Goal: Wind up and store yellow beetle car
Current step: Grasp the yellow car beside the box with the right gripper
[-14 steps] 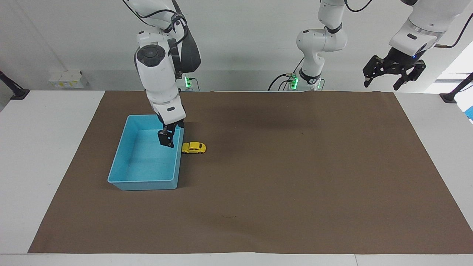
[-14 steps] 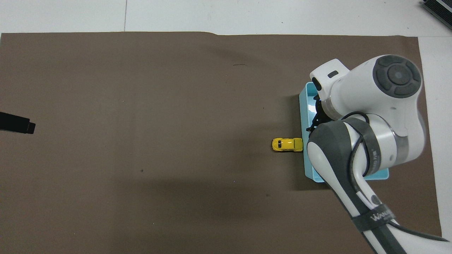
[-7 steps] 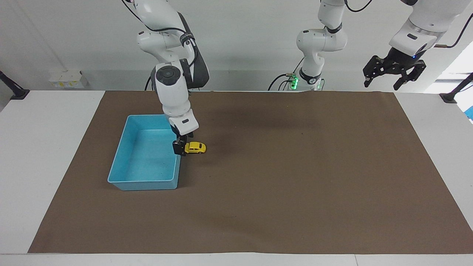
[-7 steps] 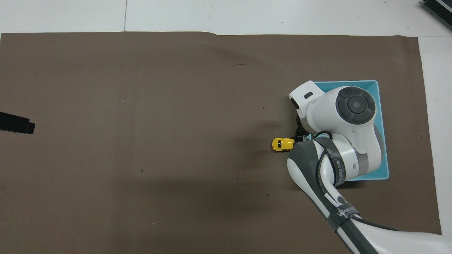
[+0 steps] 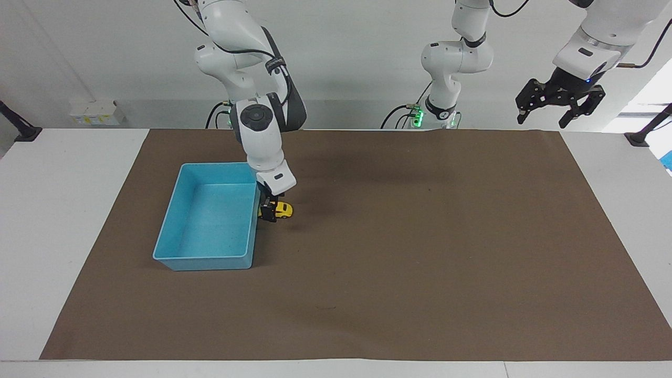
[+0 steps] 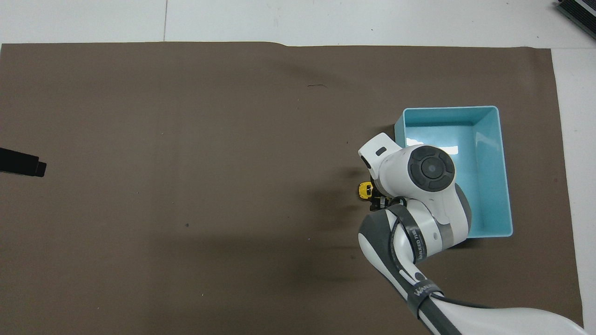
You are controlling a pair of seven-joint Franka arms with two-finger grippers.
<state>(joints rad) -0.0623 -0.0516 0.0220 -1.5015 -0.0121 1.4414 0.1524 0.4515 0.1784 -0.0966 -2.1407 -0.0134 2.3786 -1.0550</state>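
The yellow beetle car (image 5: 284,210) stands on the brown mat, right beside the blue bin (image 5: 167,229), on the bin's side toward the left arm's end of the table. My right gripper (image 5: 270,212) is coming down a little above the car's bin-side end and covers part of it. In the overhead view only the car's tip (image 6: 364,190) shows from under the right arm's wrist, next to the bin (image 6: 506,186). My left gripper (image 5: 558,106) is open and empty, held high over the left arm's end of the table, where that arm waits.
The blue bin holds nothing. The brown mat (image 5: 420,252) covers most of the white table (image 5: 63,210). The left gripper's tip (image 6: 22,163) shows at the edge of the overhead view.
My right gripper has moved from over the bin's inside, across its wall, down to just above the car's bin-side end. The car and the left arm have not moved.
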